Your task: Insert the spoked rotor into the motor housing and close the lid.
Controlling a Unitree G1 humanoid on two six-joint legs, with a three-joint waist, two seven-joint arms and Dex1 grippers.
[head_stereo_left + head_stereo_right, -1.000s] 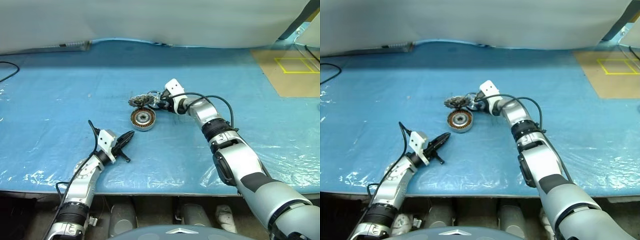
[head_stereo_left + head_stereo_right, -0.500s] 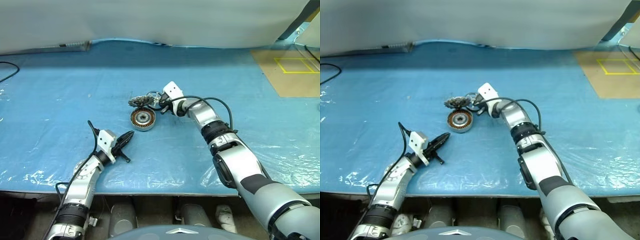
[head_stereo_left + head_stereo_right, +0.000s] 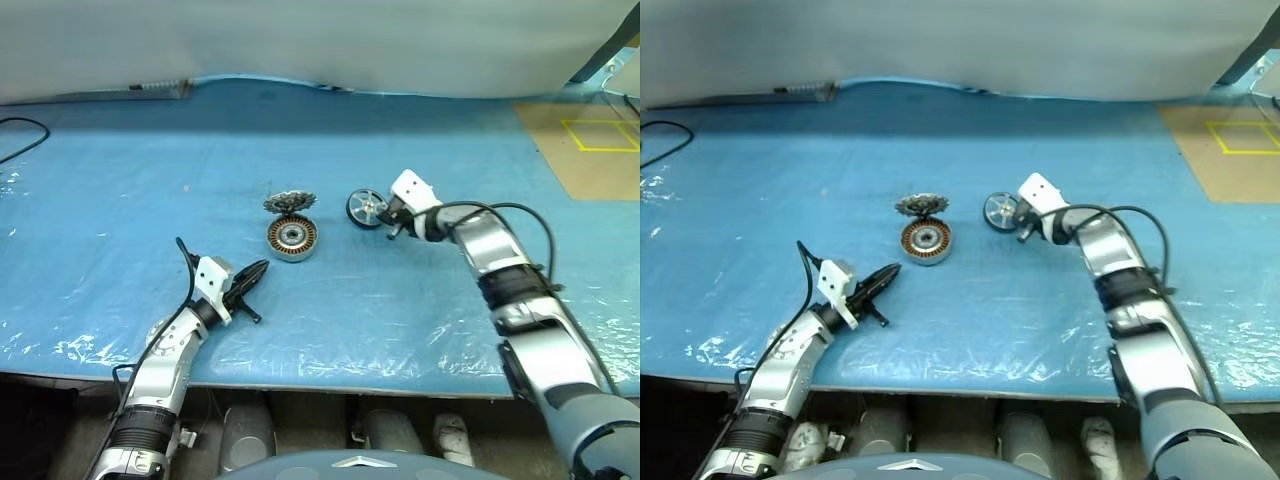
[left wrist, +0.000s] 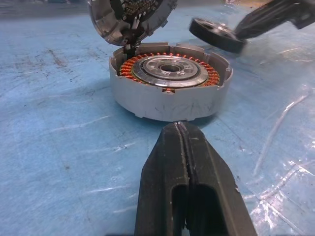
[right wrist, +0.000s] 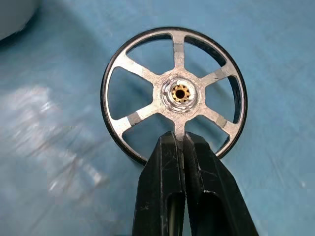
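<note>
Rotor [image 5: 174, 93]: pinched by the right gripper [image 5: 183, 140] at one spoke; it sits off to the right of the housing, apart from it. Black rim, six silver spokes, a small brass-coloured bore in the hub. I cannot tell whether it is clear of the sheet or resting on it.
Right gripper fingers [image 5: 165, 162]: pressed together on the spoke near the rim, with the wheel's face turned toward the wrist.
Housing [image 3: 291, 238]: sits flat on the blue sheet [image 3: 120, 200] near the table's middle, open at the top, copper windings ringed round a silver hub.
Lid [image 3: 289, 202]: tilted up on edge just behind the housing and joined to its back rim, inner face toward the housing; the housing is not covered.
Left gripper [image 3: 256, 272]: low over the sheet, near and in front-left of the housing, pointing at it without touching.
Left gripper fingers [image 4: 170, 162]: pressed together, nothing between them.
Sheet: crinkled blue plastic covering the table, with a tan board [image 3: 585, 140] at the far right.
</note>
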